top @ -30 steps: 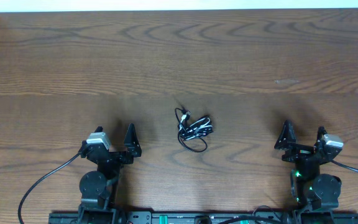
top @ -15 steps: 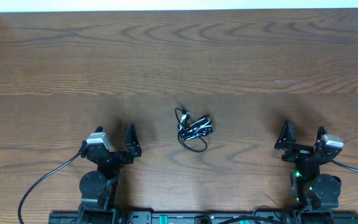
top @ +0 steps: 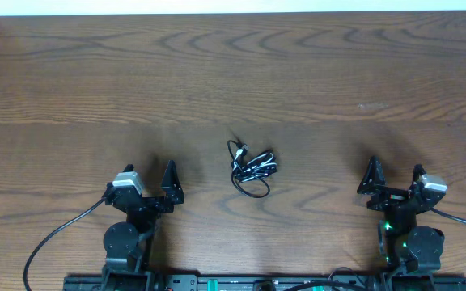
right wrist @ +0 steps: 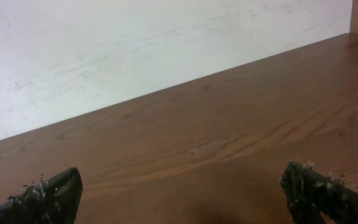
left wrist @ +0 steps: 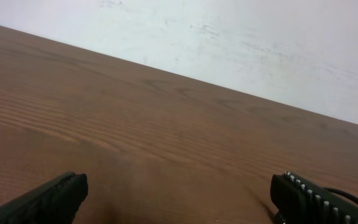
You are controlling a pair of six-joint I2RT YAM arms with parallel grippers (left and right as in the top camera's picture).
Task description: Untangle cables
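The left end effector [top: 149, 186] sits low by the table's [top: 314, 73] near edge, jaws spread wide. The cables [top: 252, 167] lie bunched mid-table, well apart from it, and the right end effector [top: 395, 184] mirrors that pose, equally wide. The overhead view shows the bundle, the left wrist view just a bit of it; the wrist views catch wood and a white wall [left wrist: 229, 31].

Table [top: 298, 73]: brown wood w/ wavy grain lines, smooth, mostly matt w/ a soft shine. Wall [left wrist: 229, 37]: white, dull, a bit scuffed. Cables [top: 252, 166]: thin, black, rubbery-looking, w/ small shiny bits. Left gripper [left wrist: 179, 196]: black, matt, looks like plastic; one finger [left wrist: 306, 198] has a row of tiny bumps. Right gripper [right wrist: 182, 193]: black, rough, w/ pale specks on it.
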